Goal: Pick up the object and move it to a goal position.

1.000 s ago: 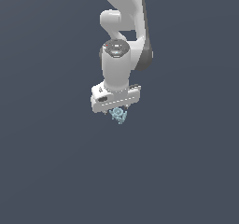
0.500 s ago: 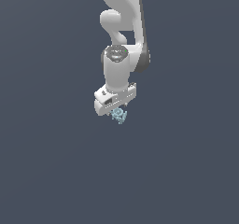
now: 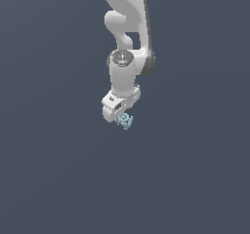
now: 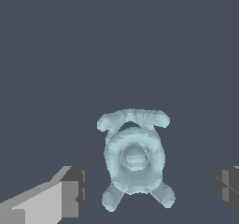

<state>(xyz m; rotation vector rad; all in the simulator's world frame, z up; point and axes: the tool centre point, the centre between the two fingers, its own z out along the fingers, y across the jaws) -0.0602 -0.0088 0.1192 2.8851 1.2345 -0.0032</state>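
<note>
now, by label:

change: against the earlier exterior pictures the arm (image 3: 128, 38) has turned about its wrist; the gripper (image 3: 120, 112) body sits more slanted, its low end toward the exterior view's left, and the round wrist cap sits lower in the view. the object (image 3: 125, 121) keeps much the same place under the hand.

object: a small pale cyan-blue knobby piece, lying just below the gripper in the exterior view. in the wrist view the object (image 4: 134, 157) shows a round ringed body, a curved bar across one end and two stubby legs at the other.

jaws: spread apart; in the wrist view one finger (image 4: 70, 190) and the other finger (image 4: 228, 186) stand on either side of the object, each with a clear gap to it, touching nothing.

contact: whether the object rests on a surface or hangs free cannot be told; the ground is one flat grey-blue.

edges: no rim, wall or table edge shows in either view.

room: open grey-blue space lies all around the gripper and object in the exterior view, to both sides and below; only the arm itself stands above.
</note>
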